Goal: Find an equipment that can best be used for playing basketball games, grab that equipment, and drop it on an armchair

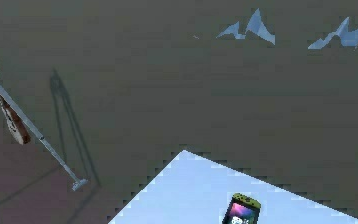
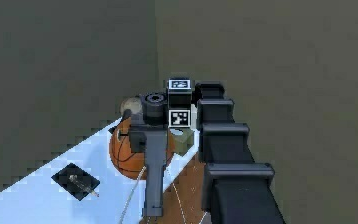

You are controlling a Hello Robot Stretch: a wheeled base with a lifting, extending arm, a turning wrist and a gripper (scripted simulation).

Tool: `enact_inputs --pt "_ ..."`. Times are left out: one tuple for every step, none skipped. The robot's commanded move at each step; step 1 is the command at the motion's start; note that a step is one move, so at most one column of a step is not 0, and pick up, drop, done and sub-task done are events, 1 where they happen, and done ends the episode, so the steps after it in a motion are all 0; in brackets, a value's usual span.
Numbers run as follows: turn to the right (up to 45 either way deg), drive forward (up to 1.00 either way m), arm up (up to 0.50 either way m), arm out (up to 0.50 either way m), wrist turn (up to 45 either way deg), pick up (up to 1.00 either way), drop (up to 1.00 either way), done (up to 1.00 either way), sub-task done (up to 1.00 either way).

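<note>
I am judging the search as done: an orange ball, which I am taking for the basketball [image 2: 120,152], is sitting on the pale tabletop [image 2: 42,178] near the back of that surface, where two dark walls are meeting in a corner [image 2: 157,60]. The arm [image 2: 232,165] is reaching out over the table and the gripper [image 2: 145,135] is lying right at the ball in the arm side view. With the ball on the surface behind the fingers, I cannot tell whether they are gripping it or how they are set. So I am counting the grab as unconfirmed, with the carry to an armchair and the drop left to do. For room, the walls are crowding the ball from behind, so I am expecting the only free path to be up and back along the arm. A dark flat item [image 2: 77,180] is lying on the table near the ball. In the forward view the table edge [image 1: 147,185] is running diagonally, a phone [image 1: 242,210] is lying on the tabletop near the bottom of that view, and a tripod stand [image 1: 47,140] is standing on the floor just beyond, which I am minding for any turn of the base.
</note>
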Motion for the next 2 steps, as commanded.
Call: enact_inputs --pt "0.0 0.0 0.0 0.0 45.0 0.0 0.0 0.0 0.0" --pt "0.0 0.0 0.0 0.0 45.0 0.0 0.0 0.0 0.0"
